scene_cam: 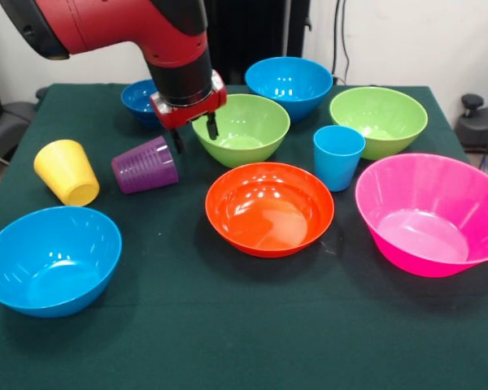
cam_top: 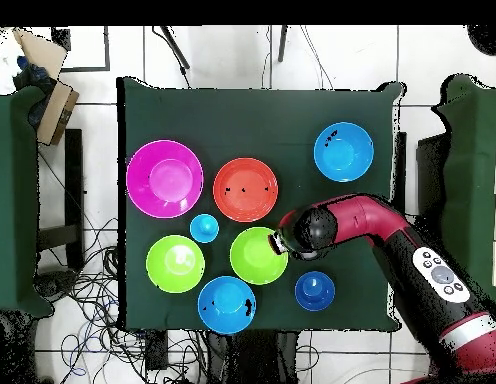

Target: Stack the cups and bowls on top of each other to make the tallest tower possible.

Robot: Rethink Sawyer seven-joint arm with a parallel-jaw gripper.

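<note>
Beside purple cup (scene_cam: 145, 166), gripper (scene_cam: 193, 133) open

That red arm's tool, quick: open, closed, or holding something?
Tool: open and empty, hanging above the table between the purple cup and a green bowl.

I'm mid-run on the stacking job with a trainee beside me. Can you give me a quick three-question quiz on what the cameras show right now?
1. True or false: the purple cup stands upright on the table.
2. Which bowl's rim is the gripper closest to in the front view?
A. the pink bowl
B. a lime green bowl
C. the orange bowl
3. Fill in the blank: the gripper's jaws stand ____ and hold nothing.

Key
1. False: it lies on its side.
2. B
3. open
</note>
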